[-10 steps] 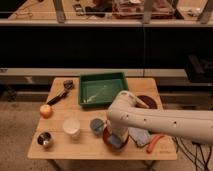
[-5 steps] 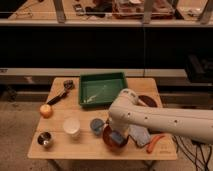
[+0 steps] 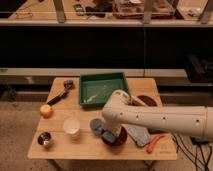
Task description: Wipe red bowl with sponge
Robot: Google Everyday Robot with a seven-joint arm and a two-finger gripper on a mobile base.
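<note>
Now the pincer [image 3: 111,134], clamped on the light-blue sponge [image 3: 108,135], is down in the red bowl [image 3: 119,138] at the front of the worktop [image 3: 85,149], between a small blue cup [image 3: 96,125] and a grey-blue pad [image 3: 139,134]. Wiping well likely means steady downward pressure and small circles inside the rim, so the bowl does not skid. Room is tight: the cup touches on the left, the worktop's front edge is near, a white cup [image 3: 71,126] stands beyond

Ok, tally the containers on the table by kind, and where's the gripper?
Cups: 3: white cup, steel cup, blue cup
Bowls: 2: red bowl, purple bowl
Trays: 1: green tray
Total: 6
Gripper over the red bowl, shut on the sponge.
</note>
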